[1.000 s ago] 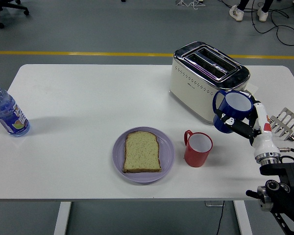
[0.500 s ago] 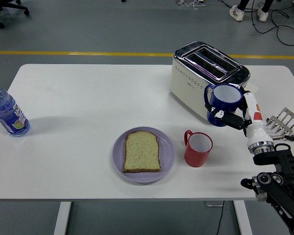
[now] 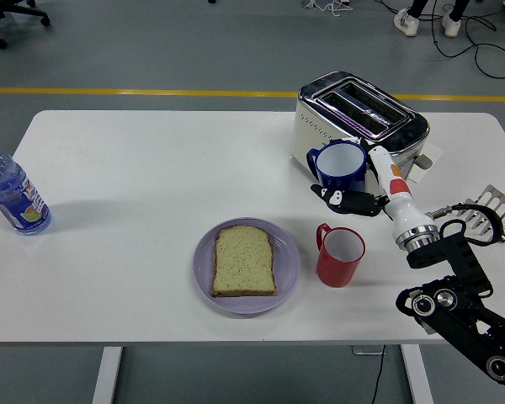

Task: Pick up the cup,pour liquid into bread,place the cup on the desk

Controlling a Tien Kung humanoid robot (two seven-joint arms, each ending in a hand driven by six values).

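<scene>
From the head camera I see my right hand [image 3: 358,192] holding the blue cup [image 3: 340,166] in the air, in front of the toaster [image 3: 353,126] and above the table [image 3: 151,168]. The fingers [image 3: 341,200] are curled under and around the lower side of the cup, and the cup stands nearly upright with its white inside facing up. Its handle is on the left side. I cannot tell if there is liquid inside.

The cup is up and to the right of the bread [image 3: 245,261], not over it. The bread is one slice lying flat on a purple plate [image 3: 288,261] near the front edge of the table. Just beside the plate, on its right, stands a red cup [image 3: 340,255] with the handle turned to the plate; it is below the blue cup and does not touch it.

At the far left edge of the table a water bottle [image 3: 13,192] with a blue cap stands. At the right edge I see a metal rack [image 3: 491,204] behind my forearm. My left arm is not visible.
</scene>
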